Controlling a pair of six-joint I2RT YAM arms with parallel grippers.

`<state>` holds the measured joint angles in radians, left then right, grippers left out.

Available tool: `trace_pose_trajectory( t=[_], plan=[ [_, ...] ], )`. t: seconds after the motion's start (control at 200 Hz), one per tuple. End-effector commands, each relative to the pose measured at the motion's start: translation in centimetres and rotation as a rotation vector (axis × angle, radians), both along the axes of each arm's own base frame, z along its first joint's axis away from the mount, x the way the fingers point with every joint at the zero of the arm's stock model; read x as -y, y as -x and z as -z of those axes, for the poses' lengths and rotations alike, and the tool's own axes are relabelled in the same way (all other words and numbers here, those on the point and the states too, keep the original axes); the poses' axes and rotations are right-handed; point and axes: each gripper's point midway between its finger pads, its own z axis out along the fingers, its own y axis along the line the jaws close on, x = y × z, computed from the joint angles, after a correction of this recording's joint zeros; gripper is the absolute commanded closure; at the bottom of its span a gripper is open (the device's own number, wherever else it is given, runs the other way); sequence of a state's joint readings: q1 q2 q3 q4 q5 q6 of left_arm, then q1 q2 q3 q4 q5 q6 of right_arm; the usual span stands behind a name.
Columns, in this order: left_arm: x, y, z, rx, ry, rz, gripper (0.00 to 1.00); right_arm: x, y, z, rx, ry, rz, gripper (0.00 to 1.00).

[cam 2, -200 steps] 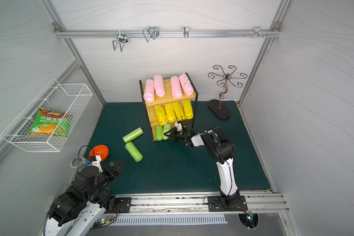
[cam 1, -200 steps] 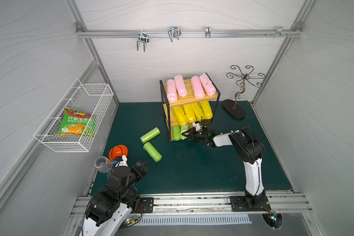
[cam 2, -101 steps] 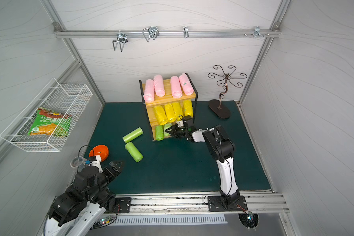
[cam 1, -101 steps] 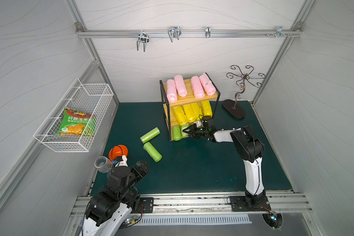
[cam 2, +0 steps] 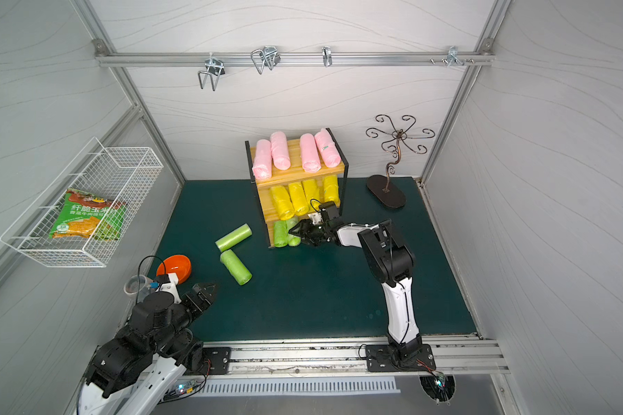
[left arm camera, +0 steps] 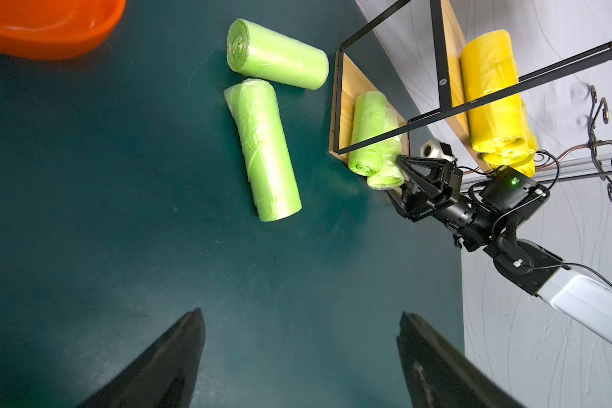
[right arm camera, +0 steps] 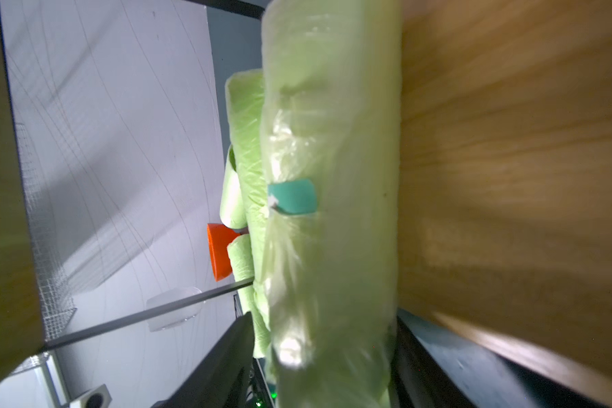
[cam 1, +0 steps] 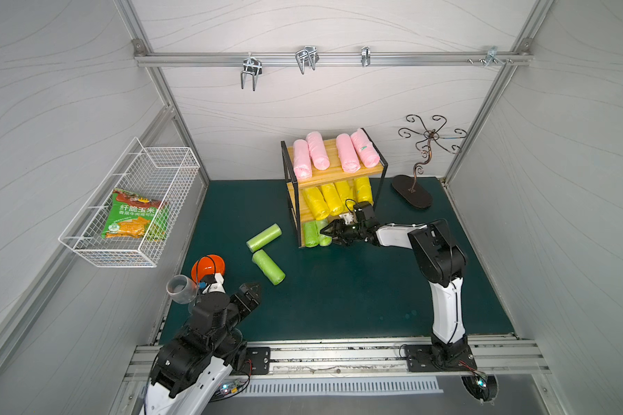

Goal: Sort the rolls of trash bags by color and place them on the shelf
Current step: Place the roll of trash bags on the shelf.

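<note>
Top views: the shelf (cam 1: 339, 177) sits at the back of the desk (cam 1: 339, 287). It has four pink rolls (cam 1: 317, 151) on the top tier, four yellow rolls (cam 1: 330, 199) on the middle and two green rolls (cam 1: 312, 233) on the bottom. Two loose rolls (cam 1: 268, 267), also green, lie on the desk left of the shelf, nearly touching at one end. Your right hand (cam 1: 327, 233) reaches into the front of the bottom tier, at the end of the green roll nearer it. Your left hand (cam 1: 252, 287) is well above the desk at the front left, next to the bowl (cam 1: 209, 266). Left wrist: the left hand's fingers (left arm camera: 177, 353) are wide apart over bare desk with nothing between them. The loose rolls (left arm camera: 262, 152) are ahead. The right hand (left arm camera: 394, 176) has its fingers spread either side of the near green roll's end. Right wrist: blurred. A green roll with a teal label (right arm camera: 292, 196) lies on the board (right arm camera: 509, 176), running between the right hand's fingers (right arm camera: 227, 353). The fingers are apart, one on each side. You can't tell from here whether the pads touch it.
</note>
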<state>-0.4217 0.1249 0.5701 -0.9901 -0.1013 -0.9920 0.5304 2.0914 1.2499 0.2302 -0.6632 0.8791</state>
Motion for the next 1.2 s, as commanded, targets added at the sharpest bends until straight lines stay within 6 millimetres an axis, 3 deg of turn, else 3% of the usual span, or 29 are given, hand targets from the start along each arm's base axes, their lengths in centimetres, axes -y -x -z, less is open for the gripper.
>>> trace_pose_trajectory(
  t=[0.0,0.405,0.68,1.02,1.19],
  plan=[
    [0.2,-0.5,-1.5,0.054,0.015,0.003,0.09,0.3,0.3,-2.6,0.080,0.023,-0.029,0.36],
    [0.2,-0.6,-0.6,-0.019,-0.004,-0.013,0.10,2.8,3.1,-2.5,0.093,0.139,-0.034,0.34],
    [1.1,-0.9,1.7,-0.169,-0.015,-0.003,0.11,4.0,5.9,-3.4,0.138,0.186,-0.077,0.34],
    [4.0,-4.5,2.6,-0.350,-0.050,0.047,0.11,4.9,12.6,-6.5,0.301,0.311,-0.206,0.36],
    [5.2,-7.0,3.2,-0.419,-0.108,0.076,0.10,6.7,14.4,-8.9,0.375,0.310,-0.192,0.36]
  ],
)
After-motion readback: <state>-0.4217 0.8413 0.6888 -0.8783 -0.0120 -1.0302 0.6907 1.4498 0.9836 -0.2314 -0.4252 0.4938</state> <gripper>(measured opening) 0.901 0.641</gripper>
